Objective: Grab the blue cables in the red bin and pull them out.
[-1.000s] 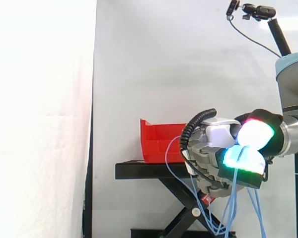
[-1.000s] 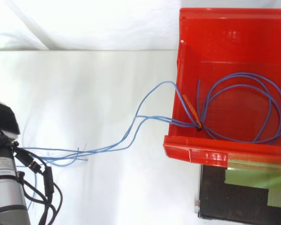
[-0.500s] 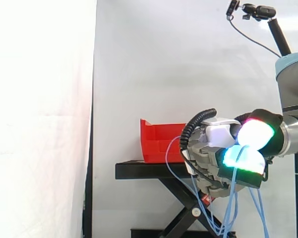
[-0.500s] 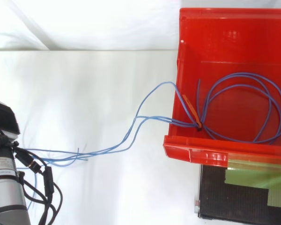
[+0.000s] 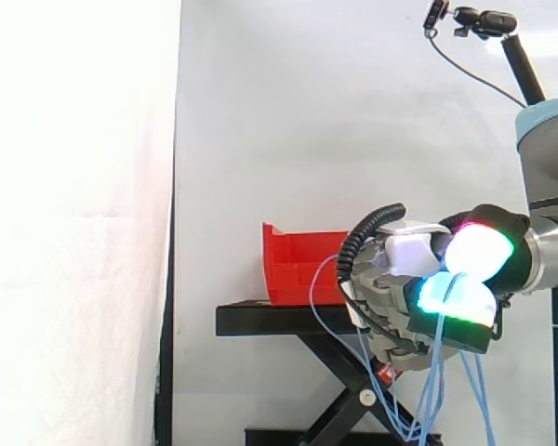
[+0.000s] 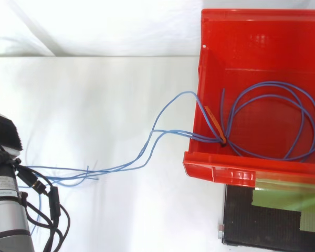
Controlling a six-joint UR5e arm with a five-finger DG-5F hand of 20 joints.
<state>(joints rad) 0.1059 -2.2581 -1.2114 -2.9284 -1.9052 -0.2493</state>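
- The hand (image 5: 391,311) is clenched on the blue cables (image 5: 435,390). The strands run in between the glowing pads (image 5: 458,295) and dangle below, so it looks like a firm pinch meant for hauling.
- It's held well to the right of the red bin (image 5: 293,262) in the side view, off the black stand (image 5: 270,321). My guess is that's to draw the strands out sideways.
- From above, the strands stretch from near the arm (image 6: 8,226) at lower left, across open space and over the bin's left wall (image 6: 200,113).
- The main coil sits inside the bin, so I'd call the pull partway done.
- An orange tie (image 6: 214,123) bundles the coil right at that wall (probably the snag point). If it catches on the lip, the whole bin could drag along.
- A camera on a pole (image 5: 484,20) sits up top, well clear.
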